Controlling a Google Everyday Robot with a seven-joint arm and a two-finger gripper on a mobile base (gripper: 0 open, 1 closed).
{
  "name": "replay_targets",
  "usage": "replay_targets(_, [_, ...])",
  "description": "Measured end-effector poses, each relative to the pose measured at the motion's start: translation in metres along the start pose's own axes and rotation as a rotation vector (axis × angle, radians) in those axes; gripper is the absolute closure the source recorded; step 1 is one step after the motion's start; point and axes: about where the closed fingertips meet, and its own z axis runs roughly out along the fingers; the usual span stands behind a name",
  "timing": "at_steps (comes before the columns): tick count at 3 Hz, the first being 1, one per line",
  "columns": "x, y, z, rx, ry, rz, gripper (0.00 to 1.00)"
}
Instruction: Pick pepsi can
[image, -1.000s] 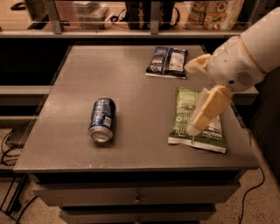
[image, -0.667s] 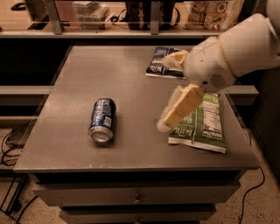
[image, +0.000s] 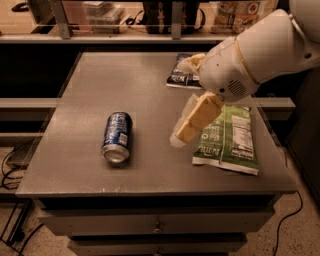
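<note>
Swinging left since a second ago, your end effector (image: 192, 122) has come off the middle of the green bag (image: 232, 142). It now hangs over that bag's left edge and the bare counter (image: 100, 85) beside it. That closes much of the gap to the target, so the reach looks under way but no grasp has begun. The end effector is fully open; it carries nothing that shows.

Nearest the front edge, toward the left corner, the pepsi can (image: 117, 136) lies on its side. One silver end faces the front edge and its length runs toward the back. It has not shifted, and it sits well apart from the end effector. Its blue wall carries white markings, but no word on it can be read.

Toward the front right corner, the green bag lies flat, showing a white printed panel whose text is too small to read.

Farther back, near the rear right corner, a dark snack bag (image: 180, 75) lies partly behind the white arm (image: 250, 55); its label is unreadable.

With the can lying down, you will likely need a low approach across its round body.
</note>
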Motion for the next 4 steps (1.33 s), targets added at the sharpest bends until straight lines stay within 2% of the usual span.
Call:
replay_targets(1, [-0.014, 0.001, 0.028, -0.036, -0.009, -0.016, 0.0])
replay_targets(2, [-0.024, 0.002, 0.058, -0.094, -0.026, -0.026, 0.0])
replay_targets(3, [-0.027, 0.003, 0.09, -0.159, -0.038, -0.023, 0.0])
replay_targets(4, [-0.02, 0.005, 0.118, -0.21, -0.042, 0.011, 0.0])
